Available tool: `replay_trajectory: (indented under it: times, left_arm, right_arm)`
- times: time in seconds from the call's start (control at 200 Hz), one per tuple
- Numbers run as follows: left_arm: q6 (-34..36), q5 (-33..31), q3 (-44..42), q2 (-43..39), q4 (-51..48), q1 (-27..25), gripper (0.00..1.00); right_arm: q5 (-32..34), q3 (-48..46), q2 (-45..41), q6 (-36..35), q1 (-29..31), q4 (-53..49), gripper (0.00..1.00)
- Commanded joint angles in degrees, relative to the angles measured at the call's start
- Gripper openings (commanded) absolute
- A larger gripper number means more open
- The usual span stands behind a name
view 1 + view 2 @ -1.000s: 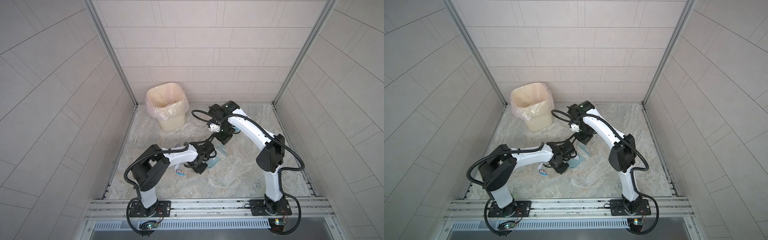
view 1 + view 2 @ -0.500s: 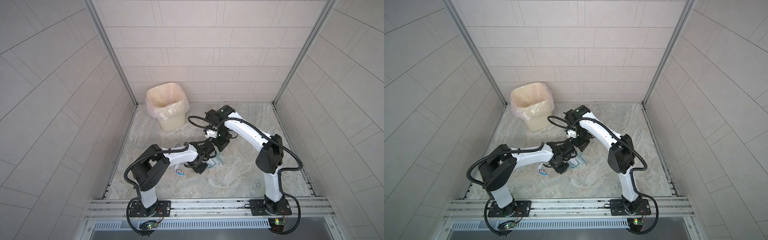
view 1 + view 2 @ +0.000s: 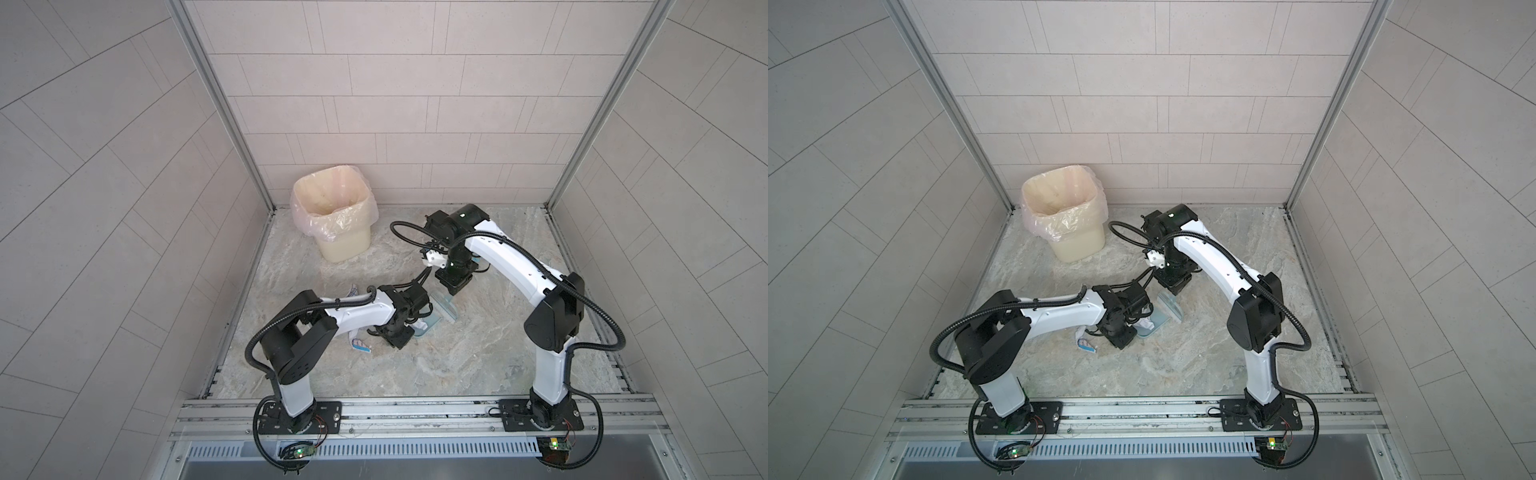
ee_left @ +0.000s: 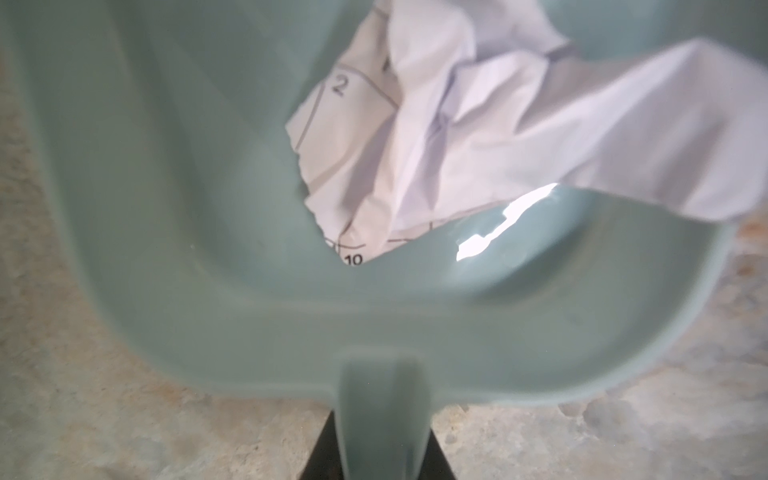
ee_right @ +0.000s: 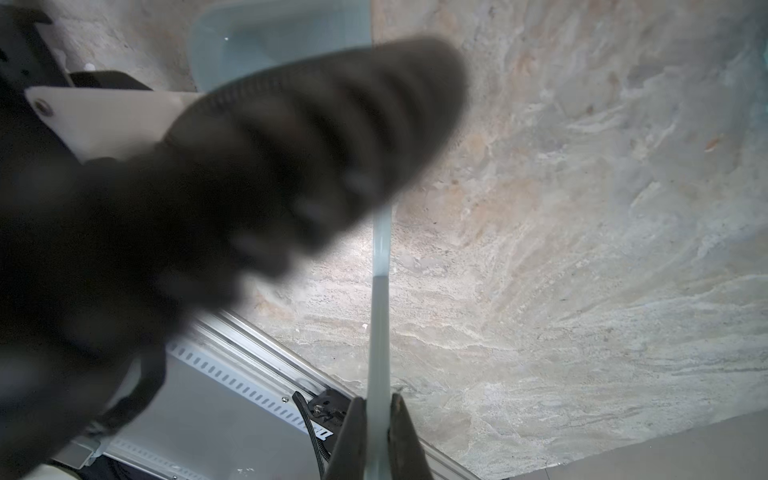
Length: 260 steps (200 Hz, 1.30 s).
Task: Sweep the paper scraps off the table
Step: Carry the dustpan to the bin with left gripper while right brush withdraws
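My left gripper [image 4: 382, 453] is shut on the handle of the pale blue dustpan [image 4: 208, 208], which rests on the table [image 4: 83, 436]. A crumpled white paper scrap [image 4: 457, 124] with grid print lies inside the pan. My right gripper [image 5: 378, 419] is shut on the thin handle of the brush [image 5: 380, 332], which stands just behind the dustpan's [image 3: 430, 328] mouth in both top views. Another paper scrap [image 3: 359, 344], white and blue, lies on the table [image 3: 457, 365] beside the left gripper [image 3: 401, 338]. A further printed scrap [image 3: 353, 289] shows behind the left forearm.
A cream bin [image 3: 332, 220] with a plastic liner stands at the back left near the wall. The left arm's black cable [image 5: 249, 166] blurs across much of the right wrist view. A metal rail [image 3: 415, 411] runs along the table's front edge.
The right gripper has stayed with the brush near the dustpan's mouth. The left arm and dustpan have stayed put.
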Motion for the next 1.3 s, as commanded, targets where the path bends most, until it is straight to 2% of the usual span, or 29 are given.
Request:
replay_trajectory:
  times: [0.0, 0.195, 0.485, 0.796, 0.926, 1.296]
  left_arm:
    - [-1.2, -1.98, -0.67, -4.32, -1.85, 0.26, 0.0]
    - [-2.06, -3.31, 0.92, -11.34, -7.12, 2.11, 0.0]
    - [-1.23, -9.5, 11.98, -20.46, -22.12, 7.94, 0.0]
    - [4.76, -14.01, 28.55, -22.03, -38.67, 21.96, 0.0]
    - [7.26, -14.95, 32.65, -22.1, -38.98, 28.36, 0.0]
    - [13.31, -18.1, 42.9, -17.35, -38.29, 41.21, 0.0]
  right_arm:
    - [0.02, -2.65, -4.94, 1.01, -1.78, 0.02, 0.0]
    - [-4.64, -8.88, -10.15, 2.04, -5.53, 4.4, 0.0]
    - [-9.25, -16.1, -14.76, 1.96, -9.35, 7.83, 0.0]
    - [-11.12, -19.36, -16.76, 1.85, -10.89, 9.91, 0.0]
    - [-11.36, -19.83, -17.18, 1.67, -11.19, 10.16, 0.0]
    - [-11.87, -21.66, -18.52, 1.31, -12.31, 10.2, 0.0]
